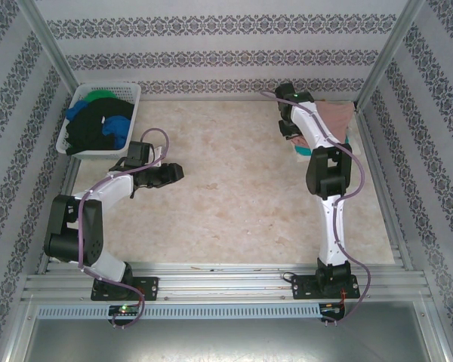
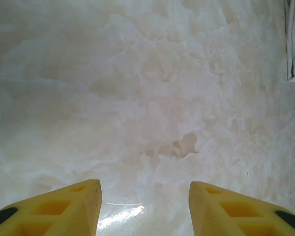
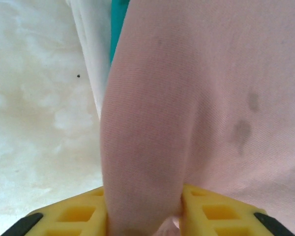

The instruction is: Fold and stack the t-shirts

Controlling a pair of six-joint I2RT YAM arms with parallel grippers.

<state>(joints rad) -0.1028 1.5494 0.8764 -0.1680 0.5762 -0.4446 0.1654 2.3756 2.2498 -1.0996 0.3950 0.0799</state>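
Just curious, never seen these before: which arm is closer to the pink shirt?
The right. The right gripper is closing on a fold of the pink shirt at the table's far right; the left gripper hangs open above bare table, well off to the shirt's left.

- The tabletop is pale beige with a marbled pattern.
- A white slotted basket stands at its far left corner, heaped with black, blue and green clothes.
- At the far right edge lies a pile: a pink shirt over a teal shirt and white cloth.

l gripper, jaws apart, over tbl
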